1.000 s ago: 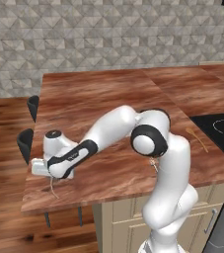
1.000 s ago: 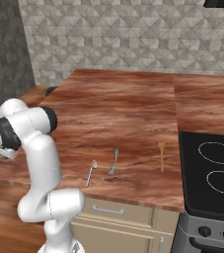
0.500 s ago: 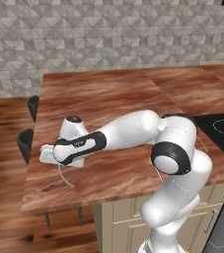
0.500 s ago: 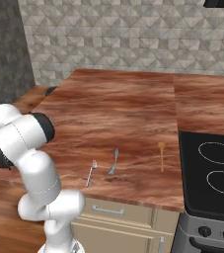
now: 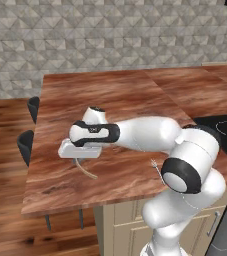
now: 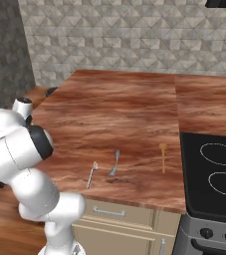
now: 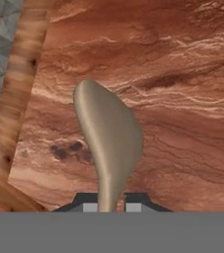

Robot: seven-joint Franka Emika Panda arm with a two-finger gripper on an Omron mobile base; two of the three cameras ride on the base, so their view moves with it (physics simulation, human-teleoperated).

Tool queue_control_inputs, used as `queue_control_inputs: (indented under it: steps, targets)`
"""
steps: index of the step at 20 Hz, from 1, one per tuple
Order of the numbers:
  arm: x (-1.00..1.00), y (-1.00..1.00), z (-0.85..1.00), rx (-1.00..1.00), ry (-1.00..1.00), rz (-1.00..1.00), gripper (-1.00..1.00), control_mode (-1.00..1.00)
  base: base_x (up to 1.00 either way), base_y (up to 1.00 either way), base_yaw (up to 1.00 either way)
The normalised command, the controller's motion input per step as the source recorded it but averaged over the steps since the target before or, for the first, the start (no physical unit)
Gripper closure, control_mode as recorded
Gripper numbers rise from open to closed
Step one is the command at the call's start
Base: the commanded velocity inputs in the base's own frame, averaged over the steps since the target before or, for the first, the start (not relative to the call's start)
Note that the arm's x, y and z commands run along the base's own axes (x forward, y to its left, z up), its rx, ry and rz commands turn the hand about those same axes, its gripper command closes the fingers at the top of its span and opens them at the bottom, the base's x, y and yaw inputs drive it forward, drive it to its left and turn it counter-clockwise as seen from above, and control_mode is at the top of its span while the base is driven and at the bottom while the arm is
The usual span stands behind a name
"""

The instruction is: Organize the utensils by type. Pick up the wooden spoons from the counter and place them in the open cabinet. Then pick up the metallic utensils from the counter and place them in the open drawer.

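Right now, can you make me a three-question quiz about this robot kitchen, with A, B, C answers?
1. Where does the loose wooden spoon lie?
A. on the counter, beside the black stovetop
B. on the floor
C. on a burner ring

2. How many silver utensils lie on the counter?
A. none
B. two
C. five

3. What is the gripper doing?
A. open over a cup
B. shut on nothing
C. shut on a second wooden spoon

Answers:
1 A, it rests on the wood just left of the stovetop.
2 B, a fork and a metal spoon lie side by side.
3 C, the hand view shows its tan handle pinched between the fingertips.
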Motion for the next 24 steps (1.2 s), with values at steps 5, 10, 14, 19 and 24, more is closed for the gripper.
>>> queue_control_inputs:
  steps: [5,10,14,19,24]
  targets:
    - [0.05,-0.57,0.22,-0.05,0.00,0.41,1.00,-1.00,0.00,0.00,0.00]
    - [-0.18,-0.56,0.12,-0.12,-0.16,0.42,1.00,-1.00,0.00,0.00,0.00]
    - [-0.21,-0.67,0.08,-0.12,-0.25,0.38,1.00,-1.00,0.00,0.00,0.00]
    - [-0.05,-0.70,0.06,-0.07,-0.09,0.35,1.00,-1.00,0.00,0.00,0.00]
    - [-0.03,-0.69,0.05,0.00,0.00,0.29,1.00,-1.00,0.00,0.00,0.00]
